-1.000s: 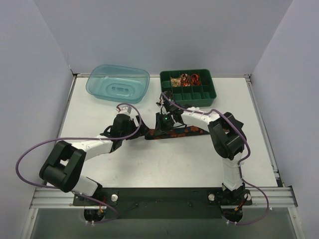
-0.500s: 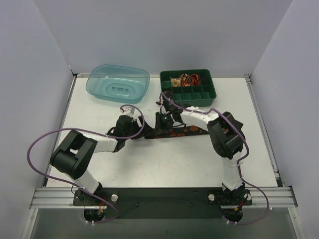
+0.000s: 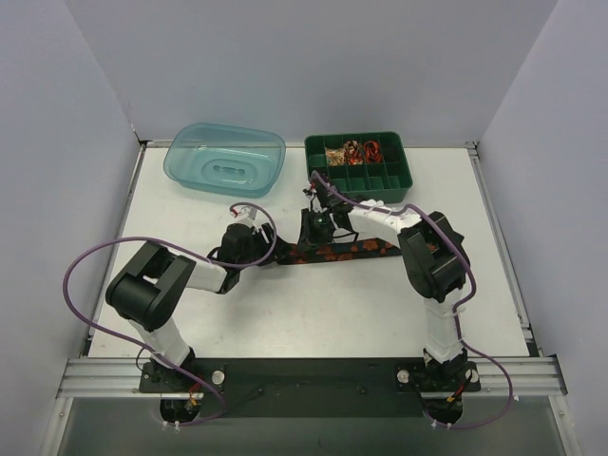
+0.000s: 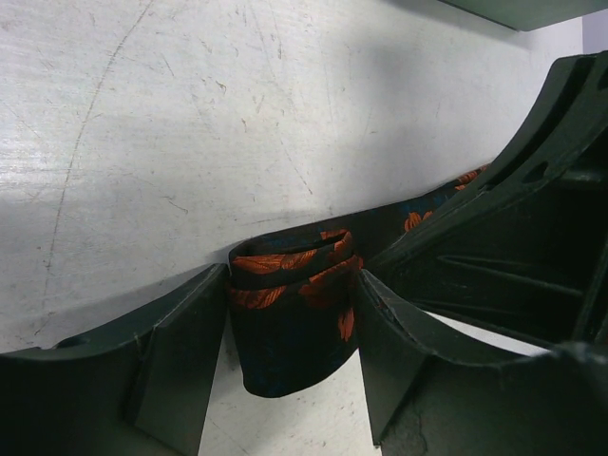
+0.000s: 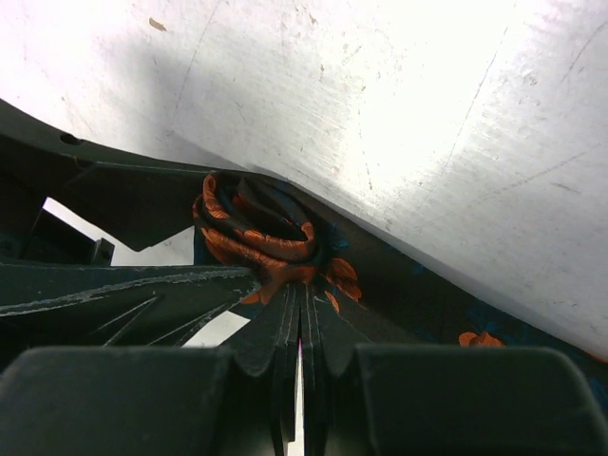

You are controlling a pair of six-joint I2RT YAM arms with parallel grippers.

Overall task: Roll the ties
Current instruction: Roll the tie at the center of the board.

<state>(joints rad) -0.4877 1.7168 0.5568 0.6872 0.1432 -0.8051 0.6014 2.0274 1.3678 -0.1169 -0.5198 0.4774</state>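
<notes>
Partly hidden under arms, black orange-blotched fabric necktie [image 3: 347, 250], coiled end at pressed-together right gripper [image 5: 299, 288], left gripper [image 4: 293, 290] straddling the same coil, clamp unclear.

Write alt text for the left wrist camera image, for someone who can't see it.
A coiled end of a black tie with orange blotches sits between the two dark fingers of the left gripper, which rest against its sides. A scratched white table lies behind.
</notes>
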